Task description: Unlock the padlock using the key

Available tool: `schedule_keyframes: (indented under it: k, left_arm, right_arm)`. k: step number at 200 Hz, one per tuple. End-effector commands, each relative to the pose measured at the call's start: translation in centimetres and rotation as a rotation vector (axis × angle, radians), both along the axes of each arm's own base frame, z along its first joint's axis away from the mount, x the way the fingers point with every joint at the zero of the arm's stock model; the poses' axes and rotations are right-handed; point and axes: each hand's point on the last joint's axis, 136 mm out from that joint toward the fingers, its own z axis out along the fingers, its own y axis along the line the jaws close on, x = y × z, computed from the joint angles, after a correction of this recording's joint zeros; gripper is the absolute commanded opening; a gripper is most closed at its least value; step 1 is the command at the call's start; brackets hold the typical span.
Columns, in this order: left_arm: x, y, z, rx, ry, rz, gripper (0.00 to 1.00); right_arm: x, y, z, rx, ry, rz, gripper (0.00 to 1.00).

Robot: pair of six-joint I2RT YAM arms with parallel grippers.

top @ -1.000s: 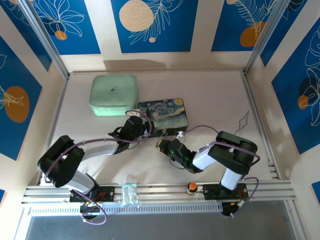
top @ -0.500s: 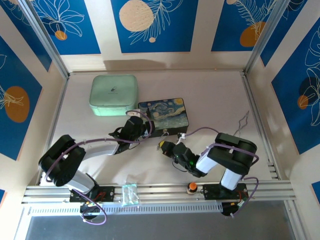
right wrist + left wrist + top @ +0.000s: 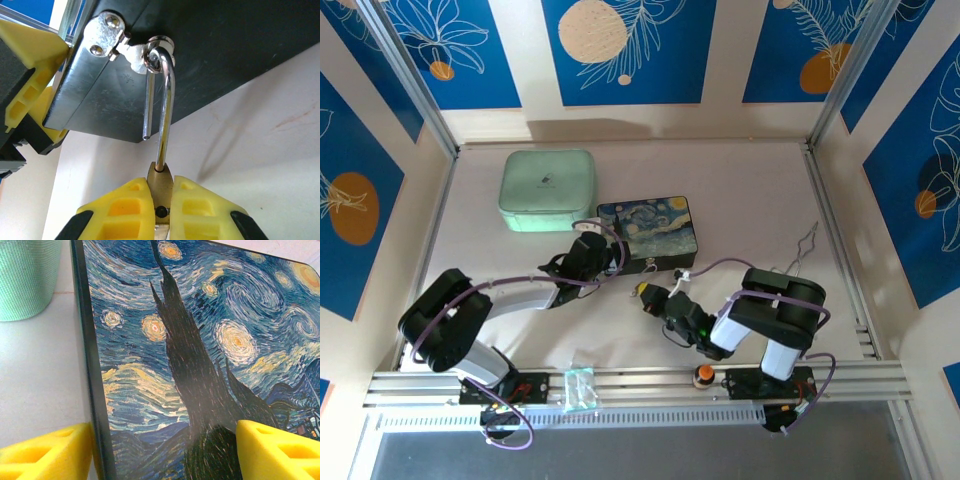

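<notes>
Brass-gold padlock (image 3: 160, 181), silver shackle (image 3: 168, 100), swirly blue-yellow box (image 3: 200, 340), mint-green case (image 3: 547, 189).

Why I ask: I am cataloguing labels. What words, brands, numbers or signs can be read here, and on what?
None is legible.
On the mint green case: a small dark mark on the lid, too small to read.
On the painted box: a swirling night-sky picture, no words.
On the padlock between the right fingers: no lettering shows.

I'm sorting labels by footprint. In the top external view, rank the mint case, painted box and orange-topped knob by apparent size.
1. mint case, only marginally ahead
2. painted box, nearly alike, so this order is unsure
3. orange-topped knob, far smaller
</notes>
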Motion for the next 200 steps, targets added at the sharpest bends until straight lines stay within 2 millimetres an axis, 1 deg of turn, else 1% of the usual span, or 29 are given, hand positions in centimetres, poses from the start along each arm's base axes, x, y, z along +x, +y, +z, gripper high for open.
schedule_keyframes:
  k: [1,43,84,110,130,142,167,181,200]
  left_arm:
    - [-4.5,4.7,-8.1,0.276,0.239,-0.011,0.72]
    - [-4.6,4.7,-8.2,0.283,0.242,-0.010,0.72]
    - [-4.6,5.0,-8.3,0.293,0.244,-0.004,0.71]
    - [-4.7,5.2,-8.6,0.301,0.248,-0.001,0.71]
    - [-4.7,5.3,-8.7,0.314,0.247,-0.005,0.71]
    - [-4.7,5.3,-8.7,0.319,0.244,-0.007,0.71]
    - [-4.6,5.3,-8.6,0.321,0.238,-0.011,0.71]
    - [-4.6,5.4,-8.7,0.323,0.239,-0.010,0.71]
    - [-4.7,5.4,-8.8,0.324,0.240,-0.011,0.71]
  right_arm:
    - [1.3,-2.1,1.2,0.024,-0.050,-0.123,0.01]
    - [2.5,-2.9,1.8,0.078,-0.073,-0.165,0.00]
    - [2.7,-2.7,2.8,0.087,-0.088,-0.167,0.00]
    - [3.4,-3.0,3.4,0.131,-0.090,-0.225,0.00]
    - [3.9,-3.6,3.0,0.176,-0.050,-0.284,0.00]
    - [4.2,-3.5,3.4,0.201,-0.054,-0.298,0.00]
    - [4.8,-3.0,3.2,0.236,-0.017,-0.336,0.00]
    - [5.0,-2.5,3.9,0.246,-0.038,-0.330,0.00]
    - [5.3,-2.5,4.0,0.245,-0.035,-0.349,0.00]
